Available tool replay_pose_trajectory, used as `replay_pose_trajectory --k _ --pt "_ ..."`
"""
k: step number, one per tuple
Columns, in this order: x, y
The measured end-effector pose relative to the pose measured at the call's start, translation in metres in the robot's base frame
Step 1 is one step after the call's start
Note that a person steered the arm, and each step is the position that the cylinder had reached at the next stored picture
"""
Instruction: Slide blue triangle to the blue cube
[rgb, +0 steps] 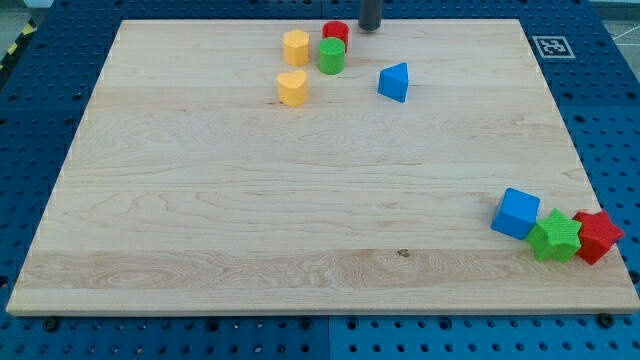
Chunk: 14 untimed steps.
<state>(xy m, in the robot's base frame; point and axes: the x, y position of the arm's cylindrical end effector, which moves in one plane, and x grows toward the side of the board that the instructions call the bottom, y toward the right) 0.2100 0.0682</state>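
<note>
1. The blue triangle (394, 82) sits near the top edge of the board, a bit right of the middle. Nothing touches it.
2. The blue cube (516, 213) is far away, near the bottom right corner. A green star (555, 237) sits right against it, and a red star (598, 237) is next to that.
3. My tip (369, 29) is at the top edge, up and to the left of the triangle. It is only a rod, so it cannot open, close or hold anything. It is not touching any block.
4. That looks like a good side to push from, because the cube lies down and to the right.
5. I should push slowly through the triangle's middle so it does not spin away.
6. Close by on the left are a red cylinder (335, 34), a green cylinder (332, 56), a yellow hexagon (296, 47) and a yellow heart (292, 88). I should keep clear of them.
</note>
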Motion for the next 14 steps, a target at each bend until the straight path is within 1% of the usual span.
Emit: replay_pose_trajectory --k 4,7,9,10,11,12,13,14 --pt "0.101 0.003" --pt "0.153 0.043" --pt "0.212 0.043" --pt "0.233 0.045" --pt "0.226 0.025" --pt "0.178 0.018" --pt "0.179 0.022" --pt "0.182 0.047"
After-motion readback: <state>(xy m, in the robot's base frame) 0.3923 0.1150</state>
